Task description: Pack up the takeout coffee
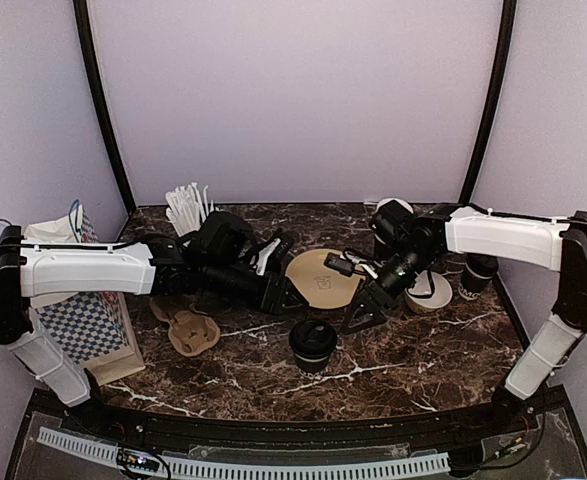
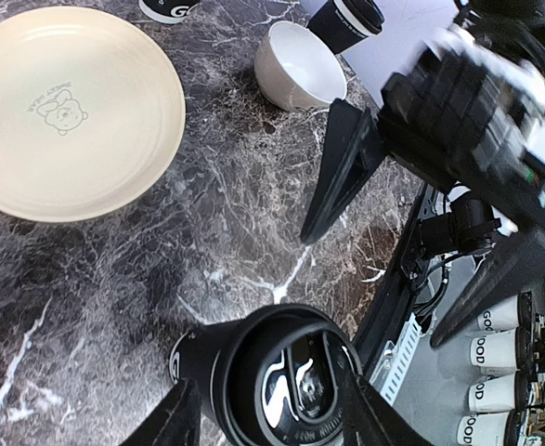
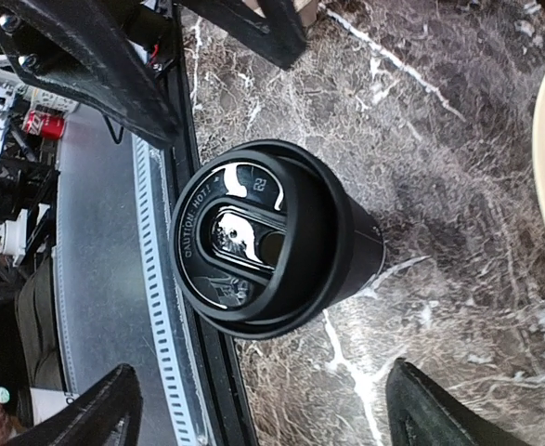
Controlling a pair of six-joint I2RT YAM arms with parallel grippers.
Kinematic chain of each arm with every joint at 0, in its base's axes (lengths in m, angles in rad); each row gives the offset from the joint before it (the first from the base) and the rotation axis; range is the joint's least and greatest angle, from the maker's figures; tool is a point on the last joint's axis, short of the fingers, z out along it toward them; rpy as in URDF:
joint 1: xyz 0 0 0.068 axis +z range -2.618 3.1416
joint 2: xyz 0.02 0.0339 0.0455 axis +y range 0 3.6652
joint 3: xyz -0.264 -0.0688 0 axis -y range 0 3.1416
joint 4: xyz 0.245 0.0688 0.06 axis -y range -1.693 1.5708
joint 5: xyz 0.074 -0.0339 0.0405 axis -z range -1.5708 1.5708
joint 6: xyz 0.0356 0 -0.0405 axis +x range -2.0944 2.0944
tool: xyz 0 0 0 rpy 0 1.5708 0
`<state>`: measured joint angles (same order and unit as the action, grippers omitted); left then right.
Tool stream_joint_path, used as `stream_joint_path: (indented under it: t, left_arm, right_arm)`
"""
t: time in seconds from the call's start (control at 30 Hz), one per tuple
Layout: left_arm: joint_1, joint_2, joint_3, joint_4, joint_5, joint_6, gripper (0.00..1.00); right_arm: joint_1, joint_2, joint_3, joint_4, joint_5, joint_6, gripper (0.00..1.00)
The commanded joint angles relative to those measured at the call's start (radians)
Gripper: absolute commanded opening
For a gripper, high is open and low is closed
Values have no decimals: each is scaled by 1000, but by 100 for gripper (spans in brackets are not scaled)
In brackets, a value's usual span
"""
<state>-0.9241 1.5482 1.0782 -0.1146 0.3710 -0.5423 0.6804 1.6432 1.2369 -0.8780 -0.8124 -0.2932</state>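
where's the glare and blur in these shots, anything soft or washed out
Right wrist: the black cup lid is sharp but carries white glare patches. Left wrist: same glare on that lid; the housing of the right end effector looks smeared with blur, while the cream plate is crisp. Top external: soft, even purplish light, no hard glare.

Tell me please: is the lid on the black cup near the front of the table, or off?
On. The black cup stands upright, and its round black lid covers the whole rim in the right wrist view.
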Motion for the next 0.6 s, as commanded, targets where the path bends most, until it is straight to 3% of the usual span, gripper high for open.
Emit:
stream_joint_path:
  t: [0.0, 0.23, 0.57]
  left_arm:
    - [-2, 52, -9, 81, 50, -19, 54]
    - [-4, 105, -55, 111, 88, -58, 46]
    - [-4, 113, -116, 156, 90, -88, 39]
  right_arm:
    - [63, -34, -51, 120, 123, 44, 97]
    - [109, -36, -39, 215, 341, 119, 98]
    - [160, -11, -11, 202, 343, 83, 98]
